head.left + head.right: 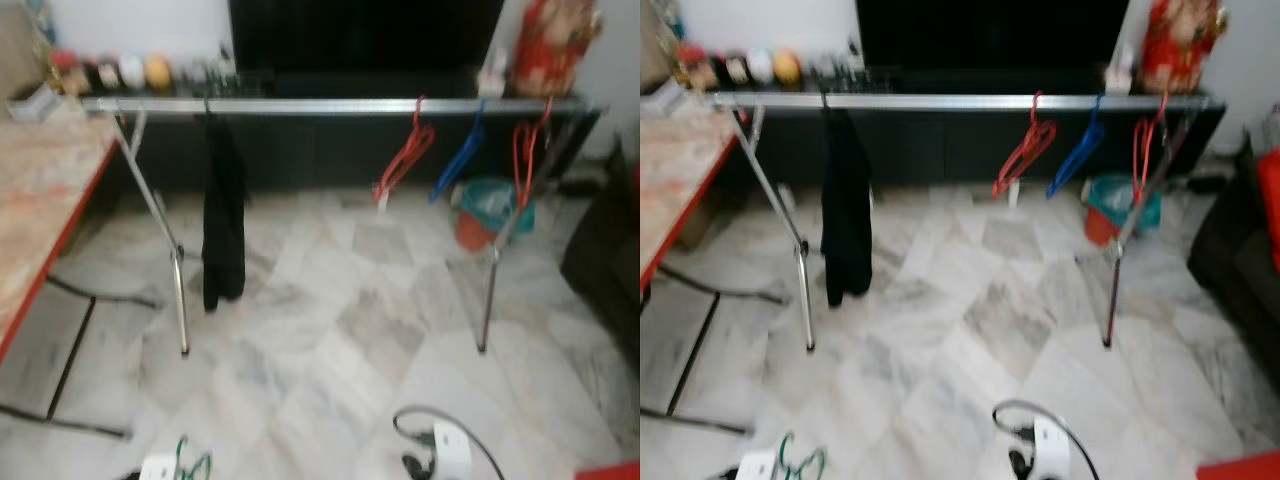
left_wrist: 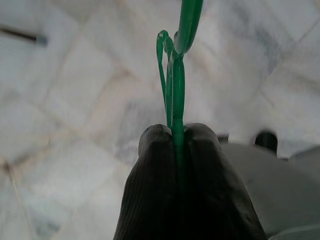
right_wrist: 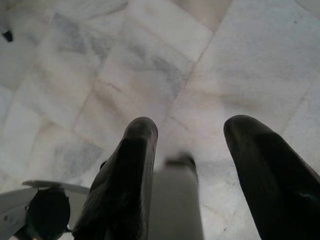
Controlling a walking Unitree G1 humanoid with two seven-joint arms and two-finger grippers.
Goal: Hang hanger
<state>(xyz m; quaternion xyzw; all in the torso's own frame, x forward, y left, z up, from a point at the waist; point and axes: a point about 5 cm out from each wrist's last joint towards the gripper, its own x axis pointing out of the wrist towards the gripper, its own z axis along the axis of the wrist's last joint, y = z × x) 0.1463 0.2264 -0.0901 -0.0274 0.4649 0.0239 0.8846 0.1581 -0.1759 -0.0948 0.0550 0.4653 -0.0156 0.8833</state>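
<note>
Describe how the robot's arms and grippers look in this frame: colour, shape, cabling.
The left gripper has two black, rounded fingers with a finely ribbed surface. The right gripper has two long, smooth black fingers tapering to rounded tips. In the left eye view each arm ends in a white housing, and a dark cable loops over the right one.

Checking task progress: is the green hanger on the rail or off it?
Off. The left gripper is shut on the green hanger over the floor, short of the rail.
</note>
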